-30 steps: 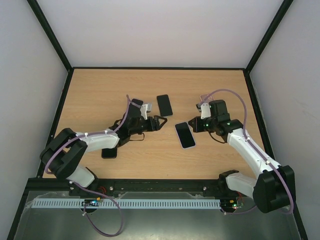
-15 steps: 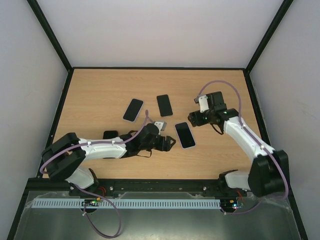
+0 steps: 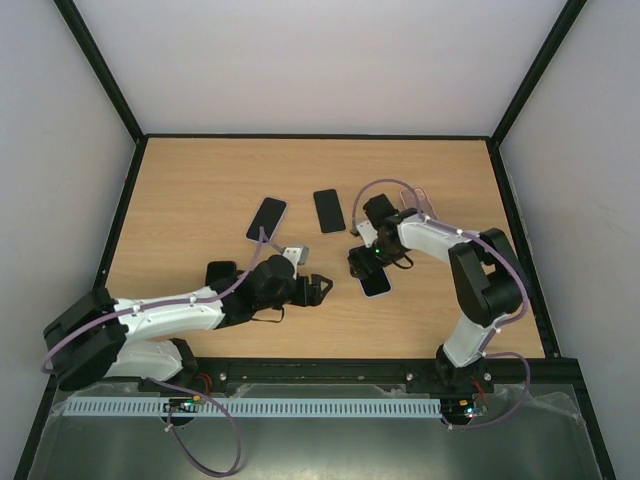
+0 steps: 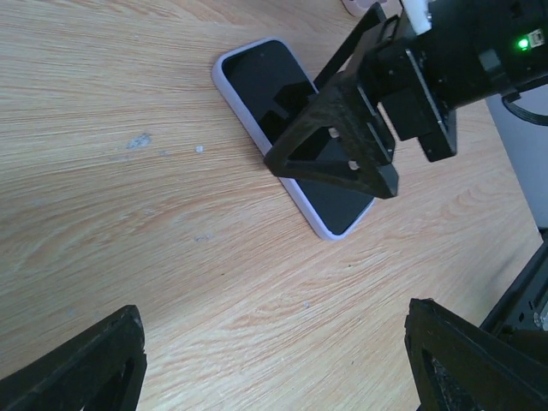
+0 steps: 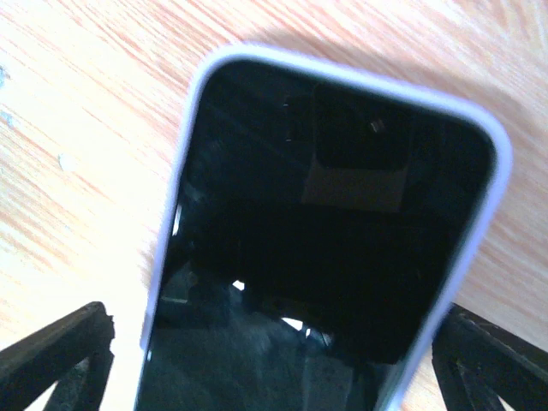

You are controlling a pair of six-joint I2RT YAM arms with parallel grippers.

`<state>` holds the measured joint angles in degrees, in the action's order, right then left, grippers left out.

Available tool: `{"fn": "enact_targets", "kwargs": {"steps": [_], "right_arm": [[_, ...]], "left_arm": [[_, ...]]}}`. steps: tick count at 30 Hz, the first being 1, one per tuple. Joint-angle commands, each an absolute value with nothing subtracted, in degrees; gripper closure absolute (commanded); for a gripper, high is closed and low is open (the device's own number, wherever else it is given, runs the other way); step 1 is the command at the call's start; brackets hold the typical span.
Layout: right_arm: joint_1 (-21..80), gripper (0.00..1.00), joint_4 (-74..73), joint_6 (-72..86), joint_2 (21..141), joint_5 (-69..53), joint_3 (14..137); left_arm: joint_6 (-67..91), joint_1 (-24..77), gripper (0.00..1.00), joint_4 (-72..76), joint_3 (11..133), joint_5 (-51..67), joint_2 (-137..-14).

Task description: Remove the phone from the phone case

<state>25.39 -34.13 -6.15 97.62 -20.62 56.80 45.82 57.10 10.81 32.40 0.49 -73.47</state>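
Observation:
The phone lies flat on the wooden table, dark screen up, inside a pale phone case whose rim frames it. My right gripper hangs open directly over its far end. In the right wrist view the phone fills the frame, the case rim runs round it, and the right gripper has a fingertip outside each long edge. My left gripper is open just left of the phone. From the left wrist the phone lies ahead, partly behind a right finger; the left gripper holds nothing.
Two dark phones lie farther back on the table. A small black object sits beside the left arm. A black rail borders the near edge, and walls enclose the other sides.
The right gripper has opened and swung left and down over the cased phone. The left gripper moved toward the near edge beside the phone and opened wider.

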Motion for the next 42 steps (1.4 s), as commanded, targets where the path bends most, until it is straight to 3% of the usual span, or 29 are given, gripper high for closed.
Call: {"fn": "enact_targets", "kwargs": {"steps": [1,6,14,18,22,34,42], "right_arm": [[30.21,0.02,-35.23,-5.67,102.41,-17.08,58.97],[35.96,0.03,-34.81,-6.86,101.45,-6.47,57.02],[36.48,0.01,-38.57,-8.67,100.05,3.95,55.19],[36.12,0.01,-41.27,-9.21,100.63,4.31,56.28],[33.44,0.02,-46.60,-10.74,102.73,-3.01,58.07],[28.83,0.35,-47.12,-13.58,105.71,-9.13,58.41],[28.86,0.51,-44.24,-14.33,94.66,-15.92,58.54]], "left_arm": [[47.72,57.16,0.18,8.10,30.54,-1.62,-69.33],[47.49,56.97,0.18,4.04,30.73,-3.43,-64.81],[47.20,55.77,0.18,1.21,32.23,-3.62,-64.09],[47.55,55.60,0.18,1.69,32.75,-3.36,-64.61],[47.50,55.22,0.18,2.20,33.20,-2.76,-65.15],[48.13,53.38,0.18,4.30,34.15,-2.36,-67.41],[50.67,47.27,0.19,12.44,36.07,3.08,-72.43]]}}
